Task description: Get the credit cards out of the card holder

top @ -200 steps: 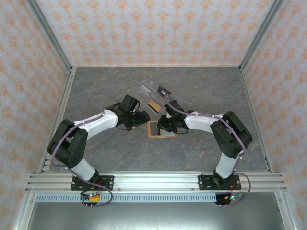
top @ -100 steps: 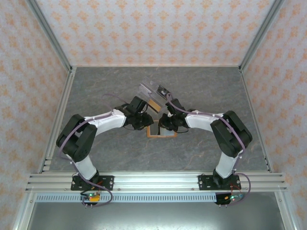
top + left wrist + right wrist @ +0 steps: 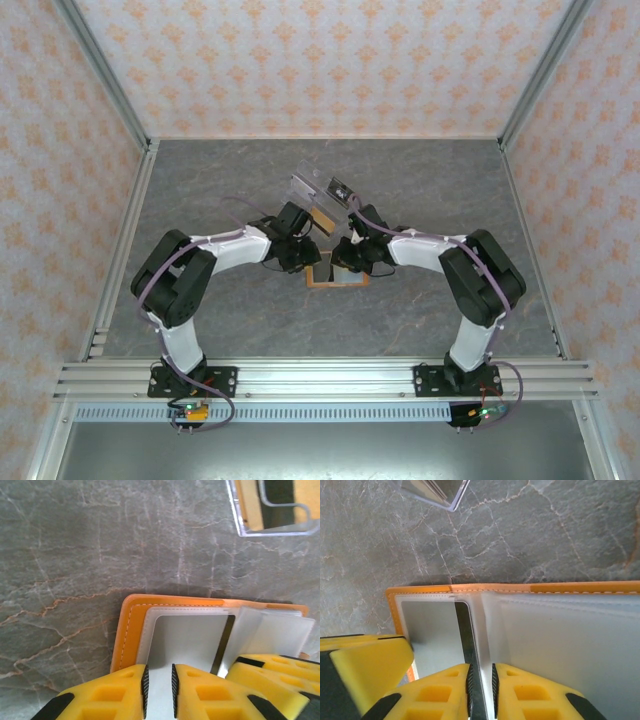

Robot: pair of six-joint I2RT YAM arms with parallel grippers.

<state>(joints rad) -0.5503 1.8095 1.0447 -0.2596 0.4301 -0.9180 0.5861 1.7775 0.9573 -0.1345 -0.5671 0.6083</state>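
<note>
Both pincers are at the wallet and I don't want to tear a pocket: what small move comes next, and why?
Probably close the left pincer further, slowly. Its jaws appear still part open over the pale grey card in its pocket, while the right pincer is part open at the card holder's inner fold, without pinching it.

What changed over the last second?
The left tool swung right to the card holder and narrowed over a pale inner leaf, its elbow following. Unchanged: the right tool stays part open at the card holder, which lies open in the same spot, with the clear plastic piece behind it.
</note>
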